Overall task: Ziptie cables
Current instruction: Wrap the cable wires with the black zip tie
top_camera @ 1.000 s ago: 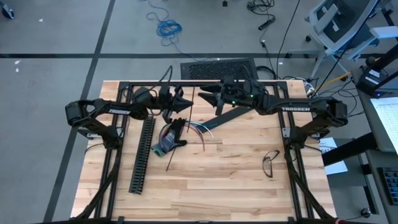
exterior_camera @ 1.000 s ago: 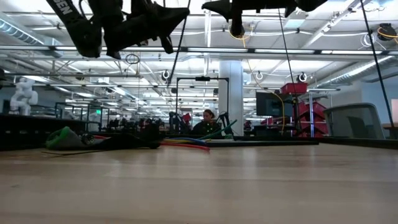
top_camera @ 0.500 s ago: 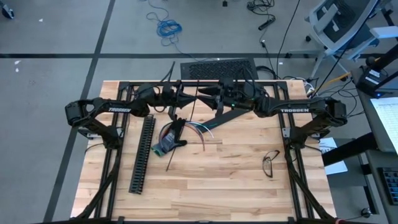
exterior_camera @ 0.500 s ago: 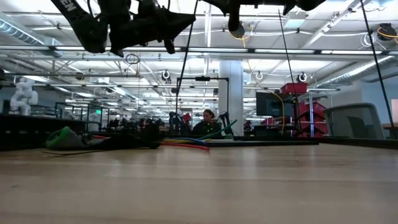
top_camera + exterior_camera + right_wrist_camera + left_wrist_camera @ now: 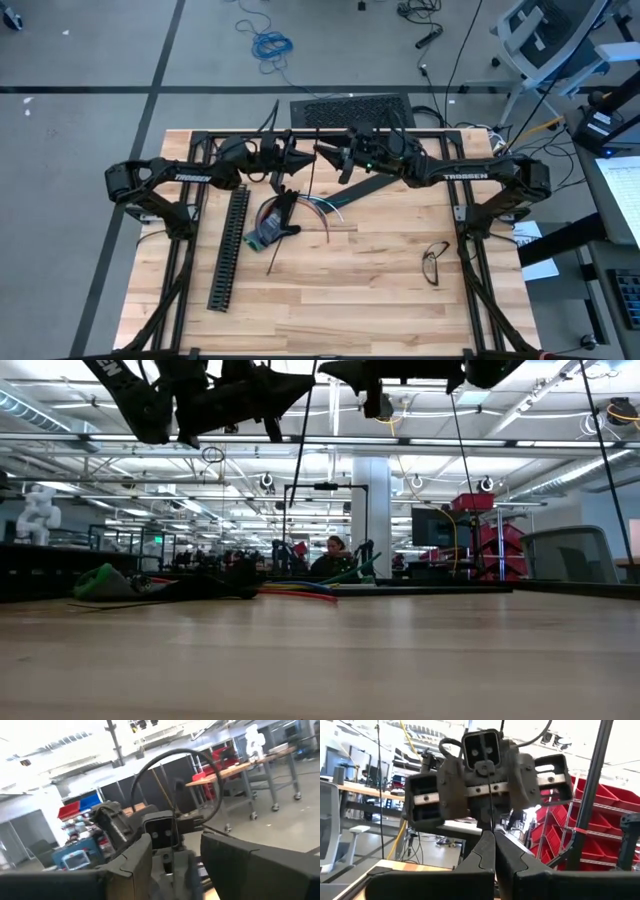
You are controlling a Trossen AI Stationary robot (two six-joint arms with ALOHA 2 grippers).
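The cables (image 5: 318, 207) lie loose on the wooden table left of centre, coloured wires fanning out from a green-and-dark end (image 5: 265, 235); the low view shows them flat on the boards (image 5: 295, 589). High above them my left gripper (image 5: 303, 158) is shut on a thin black zip tie (image 5: 298, 460). My right gripper (image 5: 322, 152) faces it tip to tip from the right, open. In the right wrist view the zip tie (image 5: 174, 832) stands in the gap between its fingers, touching neither. My left gripper pinches the zip tie's strip (image 5: 491, 822) between its two fingertips. The fingers come nearly level from the table's left and lie across the strip. The strip stands close to upright, rising above the tips and hanging below them; the high view shows its lower part below the fingers.
A long black slotted channel (image 5: 229, 245) lies along the table's left side. A pair of glasses (image 5: 435, 262) rests near the right edge. The near half of the table (image 5: 340, 310) shows bare boards. A black frame (image 5: 250, 135) borders the far edge.
In the low view the zip tie has swung closer to upright, and its upper part has shifted toward my right gripper. My left gripper has tipped slightly and stays shut on it.
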